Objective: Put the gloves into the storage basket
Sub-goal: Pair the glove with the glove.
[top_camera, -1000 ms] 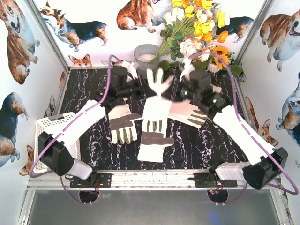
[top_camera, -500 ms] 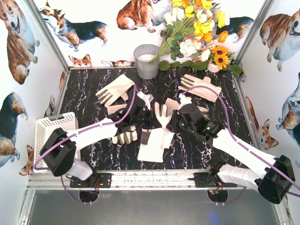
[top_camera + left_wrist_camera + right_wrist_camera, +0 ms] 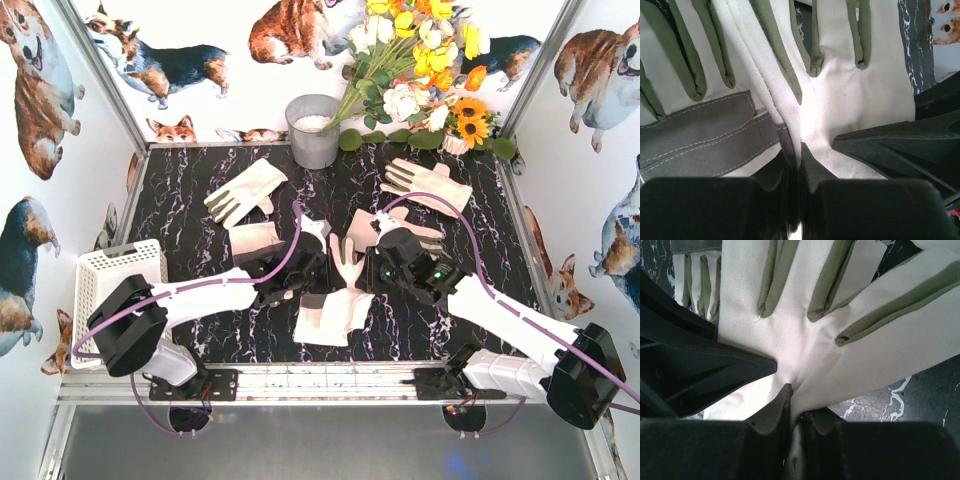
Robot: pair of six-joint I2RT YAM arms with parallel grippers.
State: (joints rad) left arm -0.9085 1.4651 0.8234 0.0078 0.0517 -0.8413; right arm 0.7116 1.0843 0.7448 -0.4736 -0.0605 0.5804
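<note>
Cream-white work glove [image 3: 347, 262], centre of black marbled counter [image 3: 178, 190]: left end effector [image 3: 799, 152] and right end effector [image 3: 791, 395] both pinch its palm. Lowering step. Next I'd lay it on the glove beneath it and let go.

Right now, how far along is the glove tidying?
Done: nothing, no glove shows in the basket. In hand: the left end effector and right end effector both pinch one glove. Left: that glove and the others on the table.
</note>
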